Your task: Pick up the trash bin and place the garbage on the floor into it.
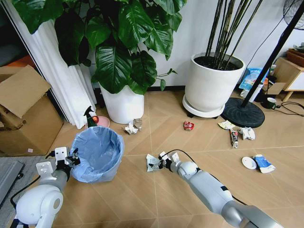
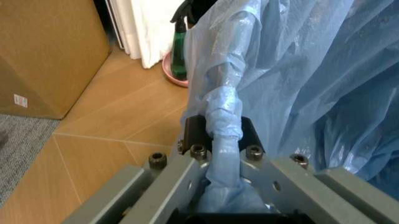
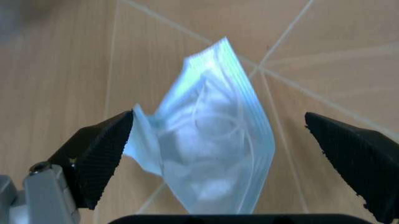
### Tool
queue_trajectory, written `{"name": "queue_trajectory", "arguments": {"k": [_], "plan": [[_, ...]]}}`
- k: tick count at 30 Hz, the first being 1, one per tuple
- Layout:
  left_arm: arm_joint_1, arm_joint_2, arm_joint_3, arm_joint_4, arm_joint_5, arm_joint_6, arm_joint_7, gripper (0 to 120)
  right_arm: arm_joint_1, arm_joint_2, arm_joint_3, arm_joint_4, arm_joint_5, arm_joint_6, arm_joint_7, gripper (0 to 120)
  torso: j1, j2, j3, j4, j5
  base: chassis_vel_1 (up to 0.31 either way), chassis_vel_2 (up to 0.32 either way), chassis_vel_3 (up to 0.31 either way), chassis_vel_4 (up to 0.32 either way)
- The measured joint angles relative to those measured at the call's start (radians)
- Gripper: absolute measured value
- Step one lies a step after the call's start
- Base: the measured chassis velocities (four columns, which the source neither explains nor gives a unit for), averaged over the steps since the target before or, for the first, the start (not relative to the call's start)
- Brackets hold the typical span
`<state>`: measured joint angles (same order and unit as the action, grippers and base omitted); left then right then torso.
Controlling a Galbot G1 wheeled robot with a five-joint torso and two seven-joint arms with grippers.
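The trash bin [image 1: 97, 152], lined with a crinkly pale blue bag, stands on the floor [image 1: 142, 199] at my lower left. My left gripper [image 1: 74, 158] is shut on its bagged rim [image 2: 219, 105]; its dark fingers [image 2: 194, 133] pinch the plastic. My right gripper [image 1: 159, 164] is down at the floor, open, with a pale blue-white face mask between its fingers [image 3: 103, 154]. More garbage lies about: crumpled paper [image 1: 131, 127], a red wrapper [image 1: 188, 125], wrappers [image 1: 235, 134], a white lid [image 1: 249, 163] and a blue-white packet [image 1: 263, 164].
Two big white plant pots [image 1: 122, 105] [image 1: 211, 85] stand at the back. A black-topped spray bottle [image 1: 90, 117] on a pink dish is behind the bin. A cardboard box [image 1: 23, 116] is at the left, a black stand base [image 1: 243, 113] at the right.
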<state>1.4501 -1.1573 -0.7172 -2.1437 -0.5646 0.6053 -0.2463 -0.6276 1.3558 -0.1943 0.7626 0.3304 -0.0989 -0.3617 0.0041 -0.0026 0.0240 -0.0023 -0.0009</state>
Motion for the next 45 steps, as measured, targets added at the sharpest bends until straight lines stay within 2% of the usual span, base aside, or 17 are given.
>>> {"name": "queue_trajectory", "arguments": {"k": [9, 13, 14, 18, 20, 23, 26, 28, 29, 32, 33, 36, 45], "plan": [[-0.003, 0.003, 0.008, -0.001, -0.002, 0.000, 0.000, 0, 0.010, 0.027, 0.023, -0.063, -0.062, 0.018, 0.001, 100, 0.000, 0.000, 0.000, 0.0000, 0.0000, 0.000, 0.000, 0.000, 0.000], [-0.004, 0.005, 0.008, -0.002, -0.003, 0.000, 0.001, 0, 0.018, 0.047, 0.036, -0.094, -0.078, 0.029, 0.002, 88, 0.000, 0.000, 0.000, 0.0001, 0.0000, 0.000, 0.000, 0.000, 0.000], [-0.004, 0.005, 0.008, -0.002, -0.003, 0.000, 0.001, 0, 0.018, 0.047, 0.036, -0.094, -0.078, 0.029, 0.002, 88, 0.000, 0.000, 0.000, 0.0001, 0.0000, 0.000, 0.000, 0.000, 0.000], [-0.004, 0.010, 0.006, -0.004, -0.005, 0.000, 0.001, 0, 0.022, 0.057, 0.044, -0.115, -0.093, 0.029, -0.001, 68, 0.000, 0.000, 0.000, 0.0001, 0.0000, 0.000, 0.000, 0.000, 0.000], [-0.004, 0.010, 0.006, -0.004, -0.005, 0.000, 0.001, 0, 0.022, 0.058, 0.045, -0.118, -0.095, 0.029, -0.003, 65, 0.000, 0.000, 0.000, 0.0001, 0.0000, 0.000, 0.000, 0.000, 0.000], [-0.005, 0.012, 0.006, -0.004, -0.006, 0.000, 0.002, 0, 0.021, 0.062, 0.054, -0.124, -0.099, 0.030, -0.011, 49, 0.000, 0.000, 0.000, 0.0001, 0.0000, 0.000, 0.000, 0.000, 0.000], [-0.007, 0.013, 0.006, -0.004, -0.007, 0.000, 0.002, 0, 0.020, 0.062, 0.056, -0.124, -0.100, 0.030, -0.013, 43, 0.000, 0.000, 0.000, 0.0001, 0.0000, 0.000, 0.000, 0.000, 0.000], [-0.008, 0.014, 0.006, -0.004, -0.008, 0.000, 0.003, 0, 0.017, 0.063, 0.060, -0.124, -0.101, 0.031, -0.013, 31, 0.000, 0.000, 0.000, 0.0000, 0.0000, 0.000, 0.000, 0.000, 0.000], [-0.008, 0.014, 0.006, -0.004, -0.008, 0.000, 0.003, 0, 0.017, 0.063, 0.060, -0.124, -0.101, 0.031, -0.013, 31, 0.000, 0.000, 0.000, 0.0000, 0.0000, 0.000, 0.000, 0.000, 0.000], [-0.008, 0.015, 0.006, -0.004, -0.008, -0.001, 0.003, 0, 0.015, 0.063, 0.065, -0.125, -0.102, 0.032, -0.013, 18, 0.000, 0.000, 0.000, 0.0001, 0.0000, 0.000, 0.000, 0.000, 0.000], [-0.008, 0.015, 0.006, -0.004, -0.008, -0.001, 0.003, 0, 0.015, 0.063, 0.065, -0.125, -0.102, 0.032, -0.013, 18, 0.000, 0.000, 0.000, 0.0001, 0.0000, 0.000, 0.000, 0.000, 0.000], [-0.008, 0.016, 0.006, -0.004, -0.009, -0.001, 0.004, 0, 0.013, 0.064, 0.074, -0.126, -0.104, 0.033, -0.013, 3, 0.000, 0.000, 0.000, 0.0001, 0.0000, 0.000, 0.000, 0.000, 0.000], [-0.008, 0.016, 0.006, -0.005, -0.010, -0.001, 0.004, 0, 0.002, 0.057, 0.075, -0.118, -0.101, 0.039, -0.010, 0, 0.000, 0.000, 0.000, 0.0000, 0.0000, 0.000, 0.000, 0.000, 0.000]]}}
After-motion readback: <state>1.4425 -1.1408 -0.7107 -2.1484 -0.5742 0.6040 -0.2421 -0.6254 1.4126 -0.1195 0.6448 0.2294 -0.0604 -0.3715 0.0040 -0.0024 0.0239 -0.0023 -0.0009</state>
